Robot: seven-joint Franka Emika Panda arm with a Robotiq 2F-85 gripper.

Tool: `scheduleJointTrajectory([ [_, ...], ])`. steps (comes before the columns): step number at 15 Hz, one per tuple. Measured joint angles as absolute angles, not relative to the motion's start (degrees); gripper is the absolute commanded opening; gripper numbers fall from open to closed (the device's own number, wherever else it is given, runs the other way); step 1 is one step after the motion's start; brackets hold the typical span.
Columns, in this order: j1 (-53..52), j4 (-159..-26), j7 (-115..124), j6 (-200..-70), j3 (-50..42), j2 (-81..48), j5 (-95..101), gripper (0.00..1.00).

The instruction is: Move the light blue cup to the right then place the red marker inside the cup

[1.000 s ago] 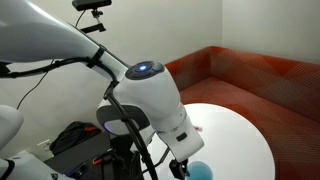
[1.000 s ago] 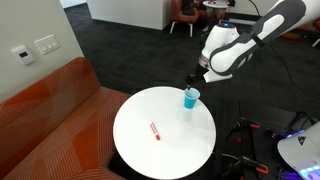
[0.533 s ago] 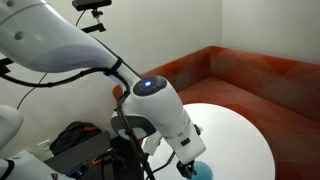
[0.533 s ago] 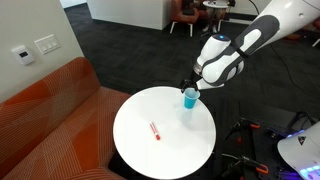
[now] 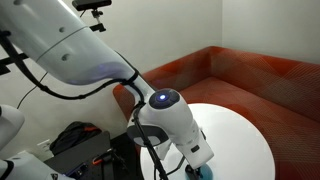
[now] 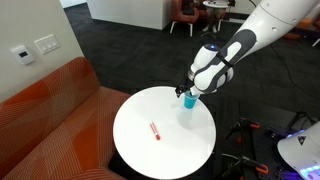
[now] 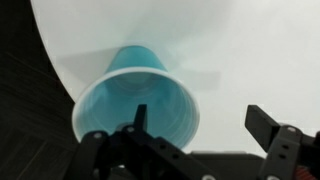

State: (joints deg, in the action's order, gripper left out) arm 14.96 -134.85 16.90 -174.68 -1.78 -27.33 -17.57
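The light blue cup (image 6: 188, 99) stands upright near the edge of the round white table (image 6: 140, 150). It sits just left of the middle of the wrist view (image 7: 135, 92), and only a sliver shows below the arm in an exterior view (image 5: 207, 173). My gripper (image 7: 200, 120) is open and right above the cup (image 6: 190, 88). One finger overlaps the cup's mouth and the other is outside its rim. The red marker (image 6: 155, 130) lies flat on the table's middle, well apart from the cup. It is hidden in the wrist view.
An orange-red sofa (image 6: 50, 110) curves around one side of the table and also shows in an exterior view (image 5: 260, 75). The cup is close to the table edge, with dark floor beyond (image 7: 30, 90). Black equipment (image 5: 75, 145) stands beside the robot base.
The arm has come down and closed in on the cup, so the open gripper now sits at its rim. The cup and the marker have not moved.
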Motion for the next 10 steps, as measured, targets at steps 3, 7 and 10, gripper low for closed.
scheduleJointTrajectory([
  [3, 15.0, -132.9, 16.9, -174.7, -1.8, -29.7, -17.6, 0.5],
  [7, 15.0, -131.3, 16.9, -174.7, -1.8, -31.4, -17.6, 0.19],
  [10, 14.9, -130.9, 16.9, -174.7, -1.8, -31.8, -17.6, 0.01],
])
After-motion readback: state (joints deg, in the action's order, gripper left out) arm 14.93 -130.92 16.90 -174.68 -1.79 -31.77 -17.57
